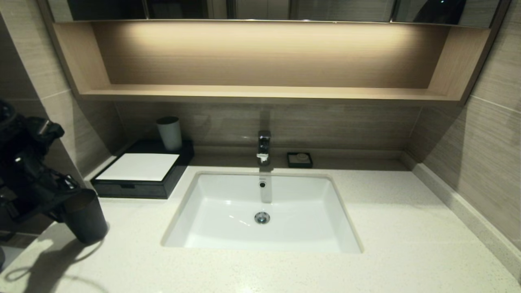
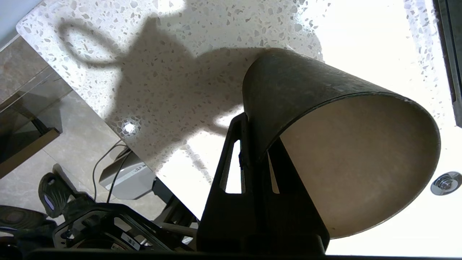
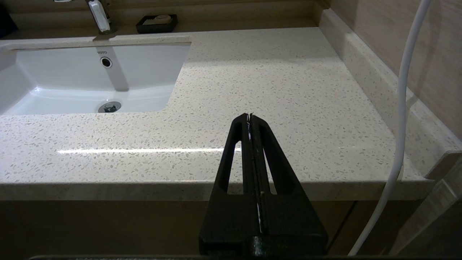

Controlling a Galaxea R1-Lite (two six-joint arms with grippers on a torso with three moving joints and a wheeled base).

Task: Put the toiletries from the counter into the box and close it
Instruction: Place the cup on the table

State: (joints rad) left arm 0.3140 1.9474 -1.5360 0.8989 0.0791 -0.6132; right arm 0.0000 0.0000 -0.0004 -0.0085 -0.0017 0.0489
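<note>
No toiletries but a bar of soap show in any view. The black box (image 1: 134, 190) with its white top panel sits at the back left of the counter (image 1: 407, 228), its front drawer pushed in. At the counter's front left my left gripper (image 1: 67, 203) is shut on the rim of a dark grey tapered cup (image 1: 85, 219), which it holds tilted just over the stone. In the left wrist view one finger lies inside the cup (image 2: 325, 108) and one outside, with the left gripper (image 2: 249, 122) pinching the wall. My right gripper (image 3: 249, 115) is shut and empty over the counter's front right edge.
A white basin (image 1: 260, 203) is sunk in the middle, with a faucet (image 1: 263, 146) behind it and a small black soap dish (image 1: 299, 160) to its right. A pale cup (image 1: 169, 133) stands on the box's back corner. Walls close both sides.
</note>
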